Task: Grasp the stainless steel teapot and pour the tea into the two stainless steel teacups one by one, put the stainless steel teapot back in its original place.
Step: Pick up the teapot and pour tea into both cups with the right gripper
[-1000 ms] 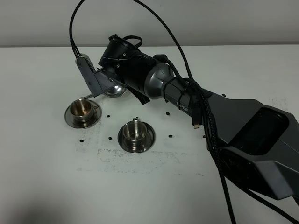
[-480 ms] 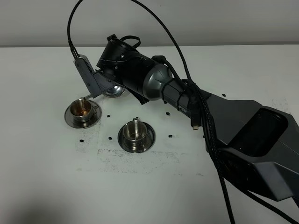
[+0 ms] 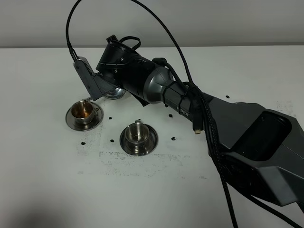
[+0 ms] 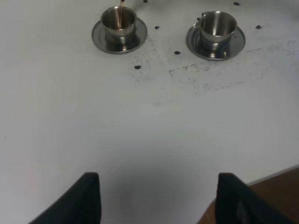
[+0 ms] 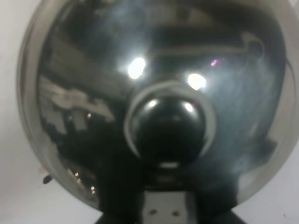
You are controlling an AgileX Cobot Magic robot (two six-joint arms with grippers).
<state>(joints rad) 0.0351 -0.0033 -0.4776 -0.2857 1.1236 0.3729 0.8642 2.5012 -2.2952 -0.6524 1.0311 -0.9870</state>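
Two cups stand on the desk (image 3: pixel 47 180): the left teacup (image 3: pixel 84 111) and the near teacup (image 3: pixel 137 133). The teapot (image 3: pixel 115 92) hangs tilted just right of the left teacup, its handle-to-spout axis running right to left and its spout angled down over that cup. A thin thread of tea (image 4: pixel 120 16) falls into it. The right hand (image 3: pixel 97 85) is clamped on the teapot. The left hand (image 4: pixel 161 196) has its fingers apart and holds nothing.

My right claw (image 3: pixel 94 81) holds the shiny round-bellied stainless steel teapot (image 3: pixel 115 92) tilted, with its knobbed lid (image 5: pixel 170 123) facing my wrist. A thin reddish-brown stream of tea (image 4: pixel 121 13) falls into the farther small steel teacup (image 3: pixel 83 110), which stands on a round steel saucer (image 3: pixel 71 121). The nearer small steel teacup (image 3: pixel 137 132) stands upright on a second steel saucer (image 3: pixel 151 142), just beside the first; I cannot tell what it holds.
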